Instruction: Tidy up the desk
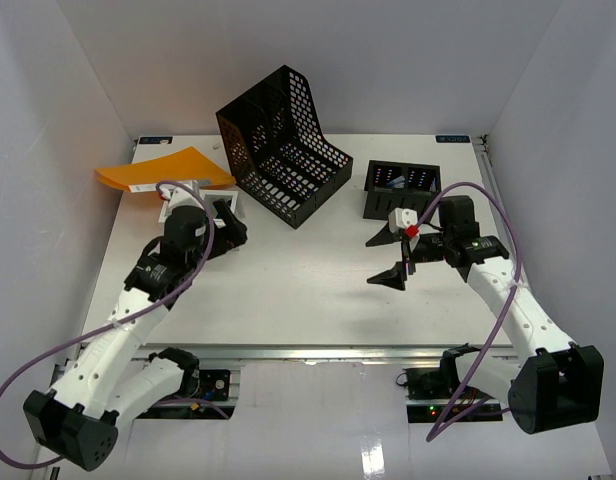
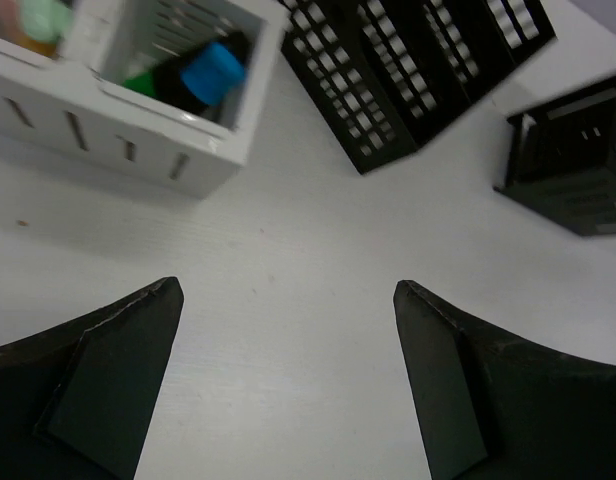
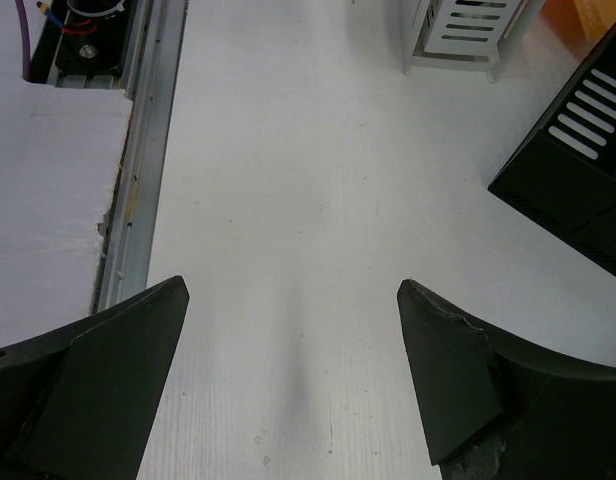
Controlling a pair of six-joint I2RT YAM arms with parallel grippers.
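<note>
Starting from the surface (image 1: 288,300): where is it, what state? (A)
Fills the middle of the top view, white, with the rail (image 1: 318,350) on the near edge by the arm bases. Everything on it sits in the far half. (B)
List it. (A)
Black rack (image 1: 283,145) far centre, upright, looks empty. Black tray (image 1: 398,188) to its right, small bits inside, too small to name. White bin (image 2: 168,100) far left, holding a blue cap (image 2: 213,70) and something green. Orange folder (image 1: 163,170) at the far-left corner, right by the bin; it appears to overhang the left edge. Touching the bin or not, can't tell. (B)
Pincers? (A)
Left pincer (image 2: 288,290) spread, nothing between the fingers, over bare surface near the bin. Right pincer (image 3: 293,290) also spread and empty, over bare surface near the tray. (B)
Progress? (A)
My read: mostly sorted, nothing small lying loose. The folder looks like what's left, likely meant for the rack. (B)
Room? (A)
Near half is open, good for swings. Tight spots: walls (image 1: 48,200) close on both sides and behind, folder at the edge, left arm crowded by bin and rack. (B)
</note>
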